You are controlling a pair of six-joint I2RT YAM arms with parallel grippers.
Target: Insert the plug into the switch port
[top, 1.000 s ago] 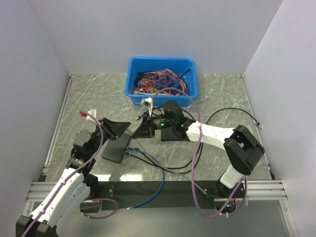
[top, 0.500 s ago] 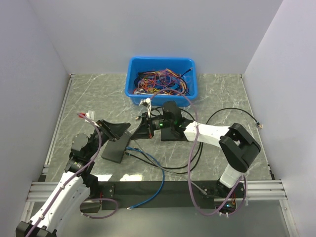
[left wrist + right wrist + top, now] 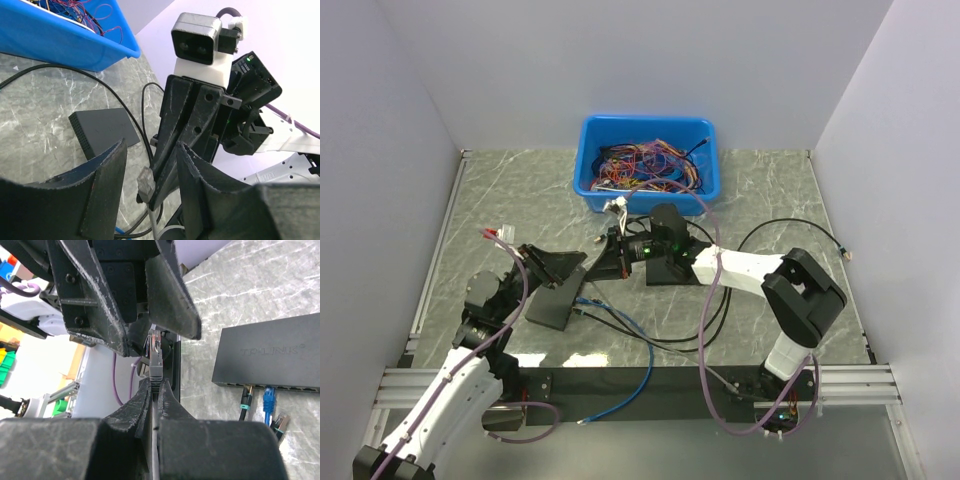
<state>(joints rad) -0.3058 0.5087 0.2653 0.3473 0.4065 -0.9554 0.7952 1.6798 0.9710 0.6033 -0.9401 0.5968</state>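
Observation:
My right gripper (image 3: pixel 156 386) is shut on a grey cable just behind its clear plug (image 3: pixel 155 351), which points up out of the fingers. My left gripper (image 3: pixel 150 172) is open, with one jaw on each side of the plug (image 3: pixel 145 181) and the right fingers, not touching it. In the top view the two grippers meet nose to nose, left (image 3: pixel 563 266) and right (image 3: pixel 605 258). The switch (image 3: pixel 270 356), a dark charcoal box, lies flat with its port row (image 3: pixel 265 386) along one long edge; it also shows in the top view (image 3: pixel 550 305).
Black and blue cables (image 3: pixel 269 400) sit in the switch's ports. A second dark box (image 3: pixel 102 129) lies under the right arm (image 3: pixel 672 268). A blue bin (image 3: pixel 648 165) of wires stands at the back. Loose cables (image 3: pixel 630 335) cross the table.
The right arm's elbow has swung slightly inward and the left arm has shifted a little, so the open left jaws now sit closer around the held plug.

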